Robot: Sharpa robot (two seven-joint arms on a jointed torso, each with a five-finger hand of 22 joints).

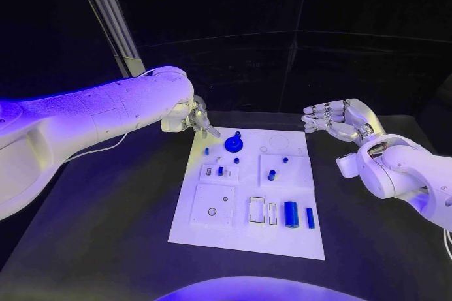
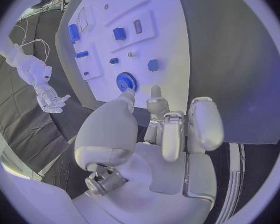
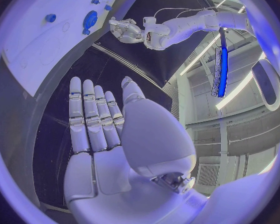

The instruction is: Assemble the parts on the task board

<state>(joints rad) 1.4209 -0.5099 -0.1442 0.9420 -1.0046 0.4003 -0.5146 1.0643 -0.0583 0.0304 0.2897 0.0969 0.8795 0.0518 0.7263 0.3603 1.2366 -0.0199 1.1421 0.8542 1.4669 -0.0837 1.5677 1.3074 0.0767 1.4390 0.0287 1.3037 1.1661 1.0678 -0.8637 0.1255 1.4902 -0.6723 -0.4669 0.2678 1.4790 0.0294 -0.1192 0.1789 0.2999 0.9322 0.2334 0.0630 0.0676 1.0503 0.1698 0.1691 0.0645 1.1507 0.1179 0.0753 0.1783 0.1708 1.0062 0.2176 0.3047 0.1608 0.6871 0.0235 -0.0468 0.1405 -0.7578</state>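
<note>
— Black table (image 1: pixel 113 236) under us, dark room behind, and a pale metal post (image 1: pixel 113 27) rising at the far left. What do we make of the fingers?

— Our left hand (image 1: pixel 193 118) hangs over the far left corner of the white board (image 1: pixel 247 239). From its wrist we see some fingers (image 2: pixel 202 122) curled in, one reaching out straight towards the small blue piece near the board's left edge, the thumb alongside. We see nothing between them, and whether a fingertip touches the gear we cannot tell.

— And the right hand (image 1: pixel 341 120)?

— Spread flat, fingers (image 3: pixel 93 114) side by side and straight, holding nothing, just off the board's far right corner, above the table.

— Which way do the parts lie?

— The gear (image 1: pixel 234 143) lies flat near the far edge. The blue cylinder (image 1: pixel 291 214) and the thinner blue bar (image 1: pixel 310 217) beside it lie near the front right, long axes running from the near edge to the far edge. The board itself runs lengthwise away from us, slightly skewed. Smaller blue pieces (image 1: pixel 271 175) sit in the raised white blocks around the middle.
</note>
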